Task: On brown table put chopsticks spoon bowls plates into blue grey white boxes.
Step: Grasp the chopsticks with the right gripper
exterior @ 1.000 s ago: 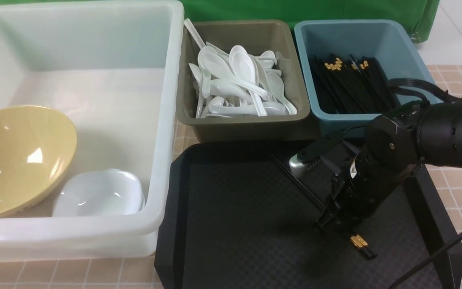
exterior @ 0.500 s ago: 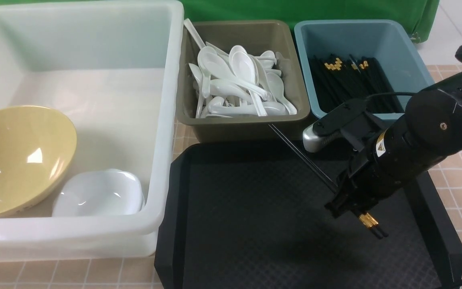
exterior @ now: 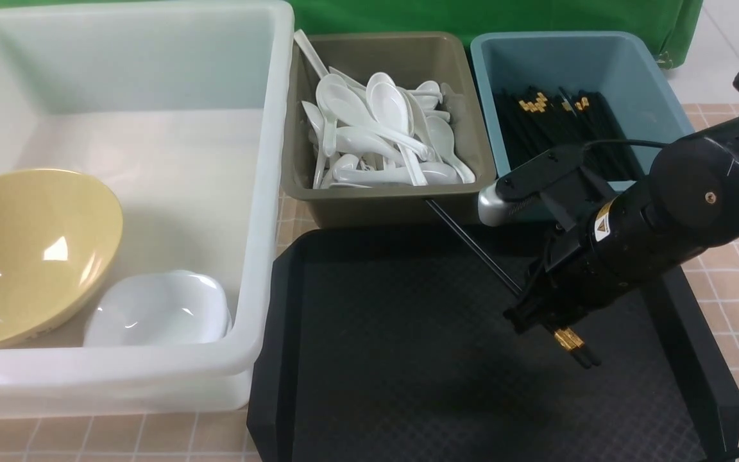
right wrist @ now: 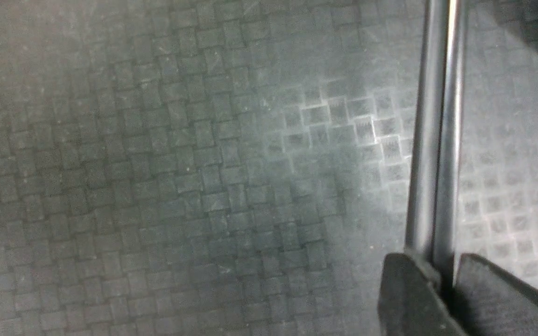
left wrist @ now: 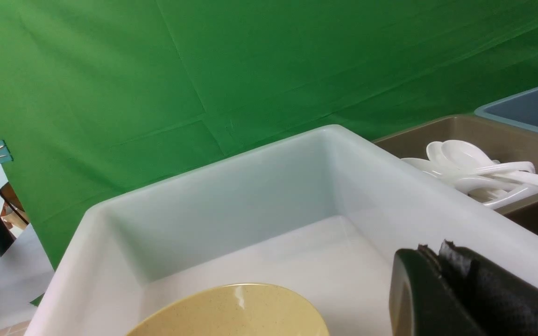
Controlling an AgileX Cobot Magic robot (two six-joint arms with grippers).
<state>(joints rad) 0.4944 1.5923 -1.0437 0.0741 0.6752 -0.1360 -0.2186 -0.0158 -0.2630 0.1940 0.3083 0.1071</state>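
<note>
A pair of thin long black chopsticks with short gold-coloured ends (exterior: 472, 247) is being clamped between the jaws of the right gripper (exterior: 539, 317) and is being held above the black textured plastic tray (exterior: 376, 359). The grip is being taken close to the gold ends, which are jutting out just past the gripper on the robot's side. The long shafts are being pointed away and leftward, and their far tips are being seen against the front wall of the olive grey-brown rectangular plastic bin (exterior: 395, 208). In the right wrist view the two shafts (right wrist: 435, 140) are being pinched side by side between the pads.

A heap of glossy white soup spoons (exterior: 376, 135) is being held in the olive bin. A bundle of like chopsticks (exterior: 555, 138) is lying in the teal blue rectangular plastic bin (exterior: 575, 58) beside it.

The left gripper (left wrist: 437, 252) is being kept with its jaws pressed together on nothing, in front of the very large translucent white plastic tub (exterior: 267, 192). In that tub, the large round mustard-yellow bowl (exterior: 29, 250) is being leaned tilted, with a small glossy white rounded-square dish (exterior: 158, 311) just beside it.

All of this is being carried on the tan-pink tiled brown table (exterior: 729, 122).
</note>
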